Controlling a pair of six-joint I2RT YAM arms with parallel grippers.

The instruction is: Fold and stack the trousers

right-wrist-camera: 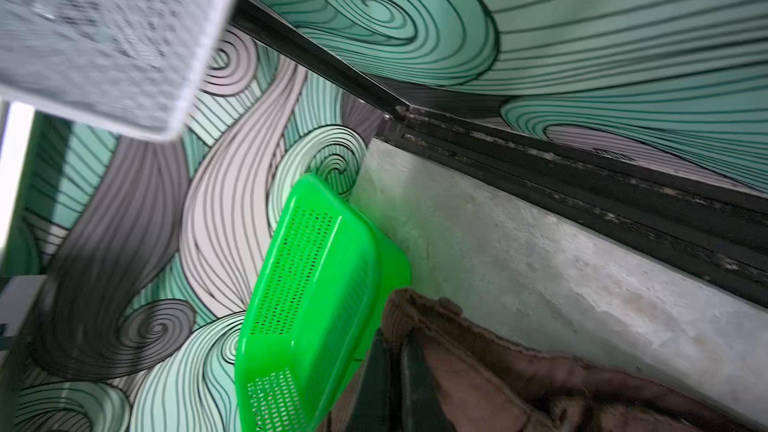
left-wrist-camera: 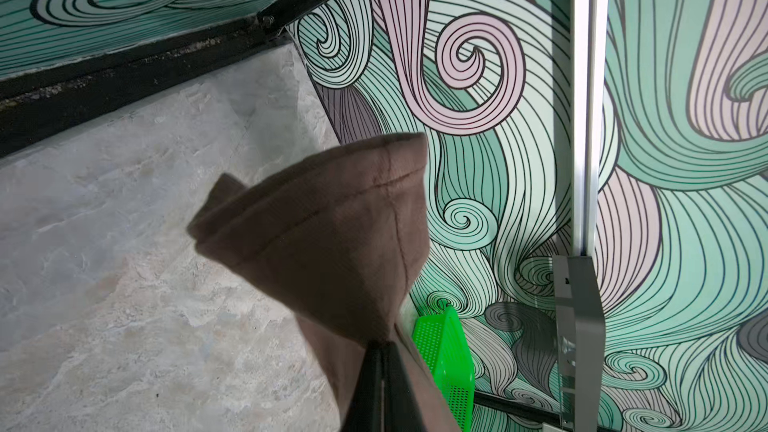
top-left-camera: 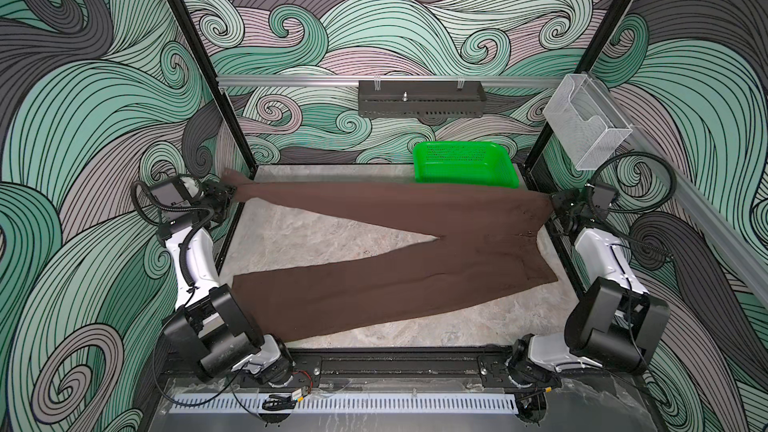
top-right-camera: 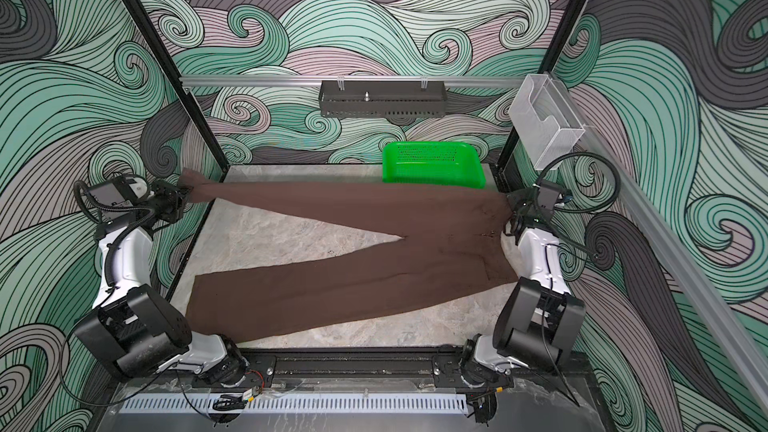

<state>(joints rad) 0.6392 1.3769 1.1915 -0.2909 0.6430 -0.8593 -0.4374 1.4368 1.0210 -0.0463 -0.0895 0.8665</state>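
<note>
In both top views the trousers (top-left-camera: 478,234) (top-right-camera: 449,234) lie as a sideways V across the worktop (top-left-camera: 311,234) (top-right-camera: 270,238), with the waist at the right of the frame and the two legs running left. The lower leg rests flat, and its cuff reaches the elbow of the left arm at the lower left. The upper leg is stretched in a straight band between the two grippers, and its top edge passes just in front of the green basket (top-left-camera: 465,178) (top-right-camera: 432,176) at the back right. Only the wrist views show the grips closely. In the left wrist view the left gripper (left-wrist-camera: 382,351) is clamped tight on the cuff, whose stitched hem (left-wrist-camera: 332,243) fans out past the fingertips. In the right wrist view the right gripper (right-wrist-camera: 395,347) is pinched on the bunched waistband (right-wrist-camera: 498,376), just beside the basket (right-wrist-camera: 311,284). In the top views both arms rise from bases on the lower rail, with forearms pointing up the frame and wrists turned inward. This puts the left gripper (top-left-camera: 230,197) (top-right-camera: 187,197) at the worktop's left edge and the right gripper (top-left-camera: 555,201) (top-right-camera: 510,201) at its right edge.
</note>
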